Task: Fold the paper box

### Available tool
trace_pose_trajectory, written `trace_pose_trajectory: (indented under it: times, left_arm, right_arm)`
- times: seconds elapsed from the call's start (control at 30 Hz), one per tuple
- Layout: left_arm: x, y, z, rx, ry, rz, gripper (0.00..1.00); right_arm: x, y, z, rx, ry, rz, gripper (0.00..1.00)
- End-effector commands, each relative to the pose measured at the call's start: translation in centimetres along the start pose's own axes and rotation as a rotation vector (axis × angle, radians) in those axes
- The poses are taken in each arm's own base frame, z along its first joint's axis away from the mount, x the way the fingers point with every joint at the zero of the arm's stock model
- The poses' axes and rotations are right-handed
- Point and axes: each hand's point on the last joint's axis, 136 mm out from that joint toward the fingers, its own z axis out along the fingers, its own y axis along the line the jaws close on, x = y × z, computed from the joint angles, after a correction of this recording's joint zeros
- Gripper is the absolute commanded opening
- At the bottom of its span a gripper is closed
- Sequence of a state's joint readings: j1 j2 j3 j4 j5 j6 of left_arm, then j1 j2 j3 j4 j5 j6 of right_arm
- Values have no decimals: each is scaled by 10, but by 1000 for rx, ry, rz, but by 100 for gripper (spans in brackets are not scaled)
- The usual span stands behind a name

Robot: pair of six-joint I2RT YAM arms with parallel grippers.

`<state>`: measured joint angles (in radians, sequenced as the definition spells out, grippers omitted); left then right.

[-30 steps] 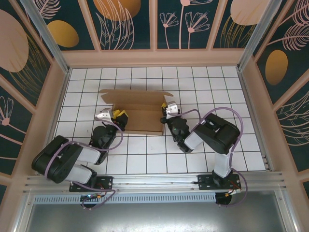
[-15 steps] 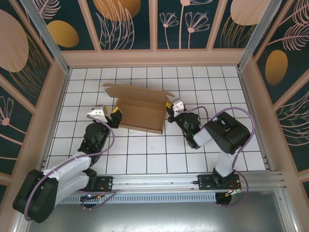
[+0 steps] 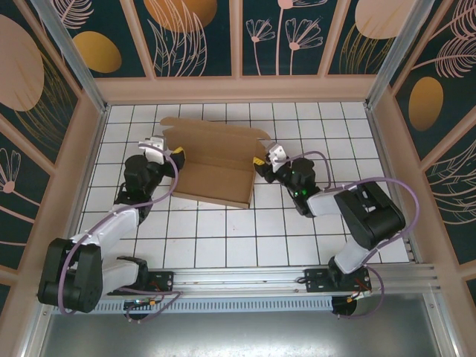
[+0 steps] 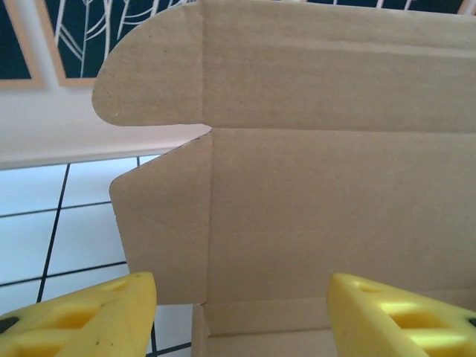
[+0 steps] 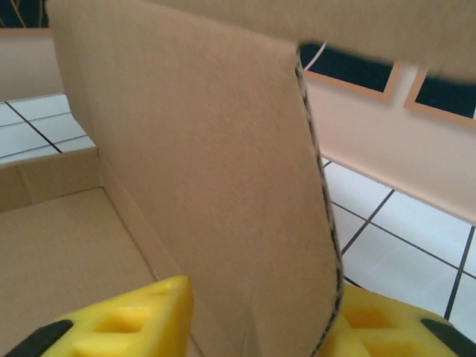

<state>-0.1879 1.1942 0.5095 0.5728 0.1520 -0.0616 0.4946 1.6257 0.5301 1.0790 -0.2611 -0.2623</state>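
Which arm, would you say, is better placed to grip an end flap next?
Right, likely: the paper box's upright flap stands between the right gripper's fingers; the left gripper only faces its end.

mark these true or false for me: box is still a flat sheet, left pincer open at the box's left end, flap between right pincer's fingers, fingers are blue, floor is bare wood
1. The box lies as a flat sheet. False: its back panel stands up and a low front wall is raised.
2. The left pincer is at the box's left end, jaws open. True.
3. A flap stands between the right pincer's fingers. True.
4. Those fingers are blue. False: they are yellow.
5. The box rests on bare wood. False: it rests on white tiles with dark grid lines.
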Motion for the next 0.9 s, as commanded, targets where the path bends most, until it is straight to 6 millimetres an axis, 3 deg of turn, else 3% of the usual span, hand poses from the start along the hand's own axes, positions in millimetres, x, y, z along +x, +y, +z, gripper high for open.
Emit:
trace_pose_trajectory:
  times: [0.0,0.23,0.47,0.63,0.87]
  left_arm:
    - [-3,3,3,79,30,79,59]
    - [-13,29,10,96,11,137,57]
    - [-20,21,34,292,1,228,54]
    - [-6,27,51,355,93,288,55]
    - [-1,39,61,382,99,292,56]
  right_arm:
    - [-17,4,-6,-61,-11,-65,47]
    - [-26,-18,5,-106,38,-75,33]
    - [-19,-15,14,-202,113,-138,26]
    - [-14,-17,14,-215,124,-135,24]
    - [-7,-17,14,-223,135,-143,24]
